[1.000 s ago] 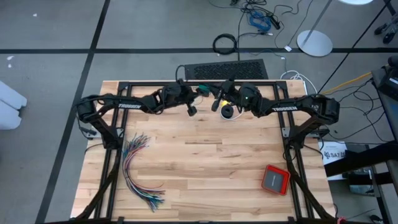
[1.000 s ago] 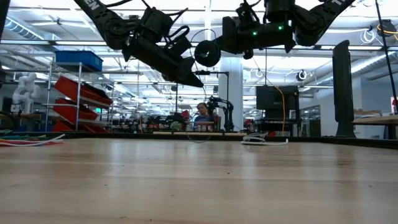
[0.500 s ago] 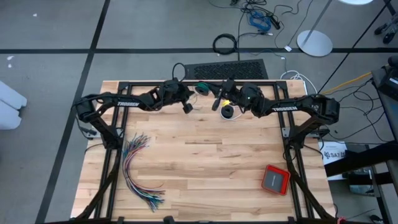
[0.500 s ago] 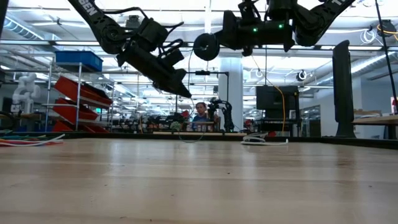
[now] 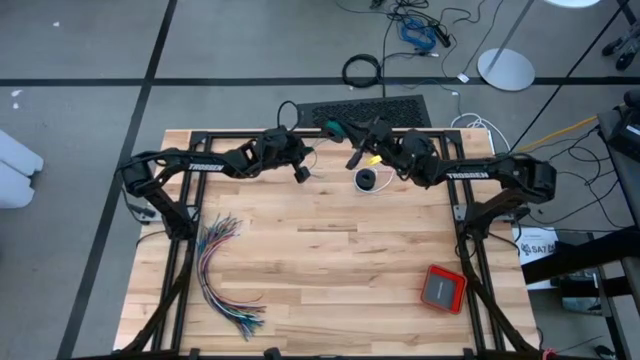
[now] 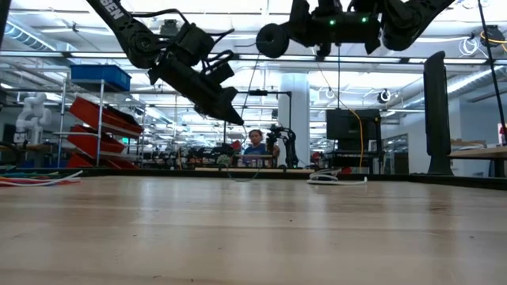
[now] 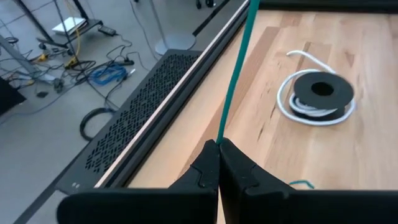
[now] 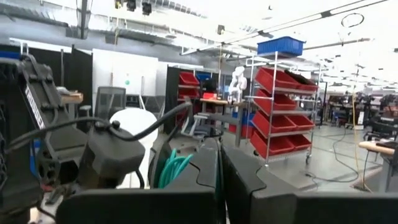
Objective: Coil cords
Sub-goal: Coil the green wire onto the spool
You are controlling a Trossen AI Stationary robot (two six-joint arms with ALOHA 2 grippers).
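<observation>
Around my work I see a fanned bundle of coloured wires (image 5: pixel 222 275) at the table's left edge, an orange-red case (image 5: pixel 442 288) near the right front corner, and a black spool wrapped in white cord (image 7: pixel 318 97) at the back. Left gripper (image 7: pixel 218 147) is clamped shut on the taut teal-green cord (image 7: pixel 235 68); right gripper (image 8: pixel 219 149), also pinched shut, hangs high beside it, green coils (image 8: pixel 172 167) close by. "TROSSEN" reads on both arms

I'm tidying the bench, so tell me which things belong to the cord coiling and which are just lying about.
In the job:
- teal cord, pinched in the left pincer
- black cord coil with white tail
- right pincer, raised

Lying about:
- coloured wire bundle
- orange box
</observation>
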